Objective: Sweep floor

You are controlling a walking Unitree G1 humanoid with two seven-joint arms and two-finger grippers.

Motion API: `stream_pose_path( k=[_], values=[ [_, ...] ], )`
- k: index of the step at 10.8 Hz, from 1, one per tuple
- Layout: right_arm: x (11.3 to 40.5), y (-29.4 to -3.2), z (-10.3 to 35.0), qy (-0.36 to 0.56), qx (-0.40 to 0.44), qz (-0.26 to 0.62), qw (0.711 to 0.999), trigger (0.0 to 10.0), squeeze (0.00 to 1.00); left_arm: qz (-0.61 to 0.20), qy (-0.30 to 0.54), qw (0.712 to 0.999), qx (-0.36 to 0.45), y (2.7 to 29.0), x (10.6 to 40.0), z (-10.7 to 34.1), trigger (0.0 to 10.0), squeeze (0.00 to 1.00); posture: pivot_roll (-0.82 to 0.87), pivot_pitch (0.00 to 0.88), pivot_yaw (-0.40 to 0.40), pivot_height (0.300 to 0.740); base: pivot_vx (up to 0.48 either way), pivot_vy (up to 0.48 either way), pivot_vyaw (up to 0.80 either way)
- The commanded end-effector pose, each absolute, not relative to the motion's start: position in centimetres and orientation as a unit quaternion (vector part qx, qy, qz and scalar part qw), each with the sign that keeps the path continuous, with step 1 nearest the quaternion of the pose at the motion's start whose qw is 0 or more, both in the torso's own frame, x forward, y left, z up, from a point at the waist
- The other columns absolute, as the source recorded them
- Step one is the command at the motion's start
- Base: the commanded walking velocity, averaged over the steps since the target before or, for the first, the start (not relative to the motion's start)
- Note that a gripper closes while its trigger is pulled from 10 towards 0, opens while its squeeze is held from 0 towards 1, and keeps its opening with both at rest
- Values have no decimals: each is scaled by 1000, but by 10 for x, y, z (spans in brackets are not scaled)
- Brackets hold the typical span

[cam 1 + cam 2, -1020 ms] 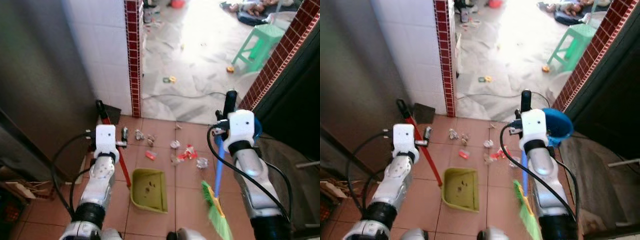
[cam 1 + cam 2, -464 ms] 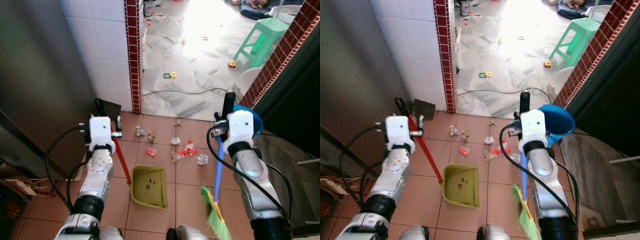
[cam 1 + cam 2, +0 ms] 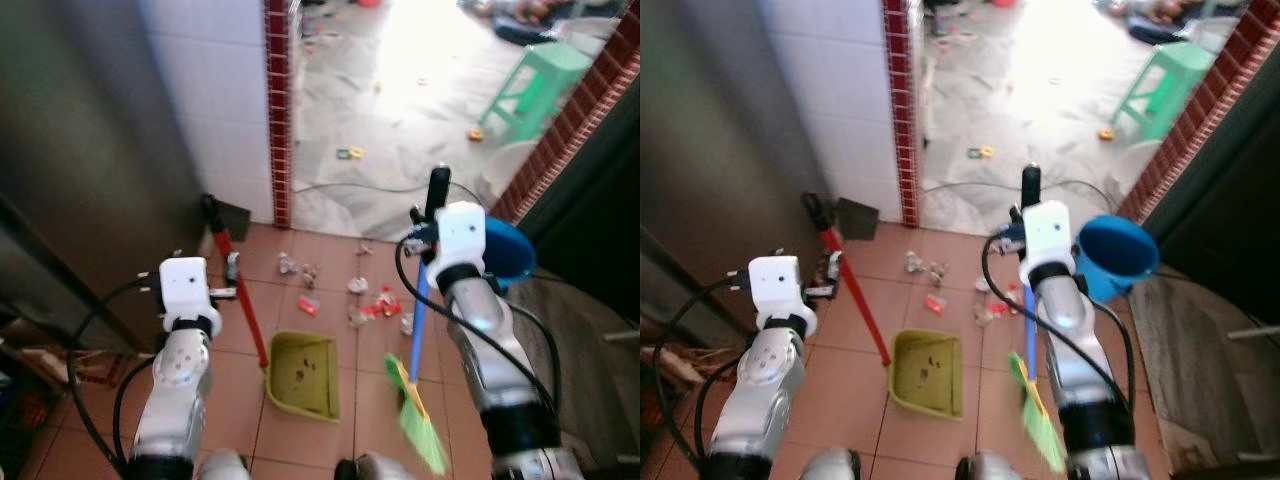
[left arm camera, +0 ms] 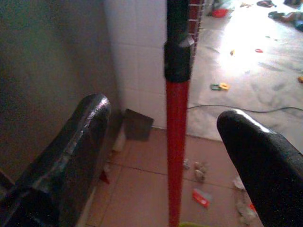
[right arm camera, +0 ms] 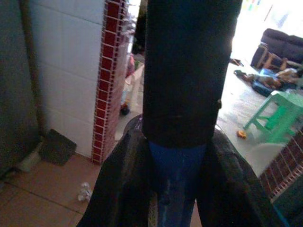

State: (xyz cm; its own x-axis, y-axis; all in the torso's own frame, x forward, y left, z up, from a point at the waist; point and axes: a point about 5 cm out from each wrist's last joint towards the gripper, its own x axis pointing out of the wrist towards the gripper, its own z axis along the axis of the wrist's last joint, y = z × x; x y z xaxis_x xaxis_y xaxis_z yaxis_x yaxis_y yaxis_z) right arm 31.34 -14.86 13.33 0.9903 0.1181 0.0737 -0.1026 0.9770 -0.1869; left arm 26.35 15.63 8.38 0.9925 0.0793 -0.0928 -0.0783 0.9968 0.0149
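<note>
Left gripper (image 4: 165,156): its two black fingers (image 4: 71,156) stand wide apart, with the red handle between them; no finger touches the handle in the left wrist view.
Dustpan handle (image 3: 243,300): red stick with a black top part, tilted, going from near the white tiled wall (image 3: 225,100) down to the dustpan.
Dustpan (image 3: 303,375): yellow-green, flat on the terracotta floor tiles (image 3: 235,385), between the two arms, with a few small crumbs inside.
Litter (image 3: 360,300): small pieces of paper and red wrappers lie on the tiles just beyond the open edge of the dustpan, near the doorway.
Right gripper (image 5: 175,179): closed around the broom, gripping where its black top part meets the blue stick.
Broom (image 3: 418,330): blue stick, nearly upright; the green bristles (image 3: 420,425) are down by the floor, just right of the dustpan.
Blue bucket (image 3: 1116,258): just beside the right arm, at the red brick wall (image 3: 575,110).
Green stool (image 3: 535,85): far away on the bright marble floor.
</note>
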Motion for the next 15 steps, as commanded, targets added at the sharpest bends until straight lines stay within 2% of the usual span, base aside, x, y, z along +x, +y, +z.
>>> stream_pose_path(
  k=[1,3,5,7,13,15],
  values=[
    [317,-151,143,-68,-94,54,992,10000,0,33,34,999,2,155,259,97,10000,0,-11,0,-47,740,0,0,0],
    [321,-157,147,-81,-90,42,992,10000,0,34,-50,998,34,160,240,139,10000,0,18,0,-45,740,0,0,0],
    [320,-155,142,-83,-100,45,990,10000,0,47,-29,998,21,170,236,137,10000,0,26,0,-48,740,0,0,0],
    [323,-151,145,-91,-98,49,990,10000,0,33,-23,999,14,163,238,137,10000,0,16,0,-44,740,0,0,513],
    [323,-158,144,-94,-103,44,989,10000,0,32,-9,999,5,163,235,137,10000,0,14,0,-49,740,0,-413,76],
    [323,-158,143,-93,-99,45,990,10000,0,40,-18,999,6,164,234,139,10000,0,16,0,-45,740,0,0,0]
  ],
)
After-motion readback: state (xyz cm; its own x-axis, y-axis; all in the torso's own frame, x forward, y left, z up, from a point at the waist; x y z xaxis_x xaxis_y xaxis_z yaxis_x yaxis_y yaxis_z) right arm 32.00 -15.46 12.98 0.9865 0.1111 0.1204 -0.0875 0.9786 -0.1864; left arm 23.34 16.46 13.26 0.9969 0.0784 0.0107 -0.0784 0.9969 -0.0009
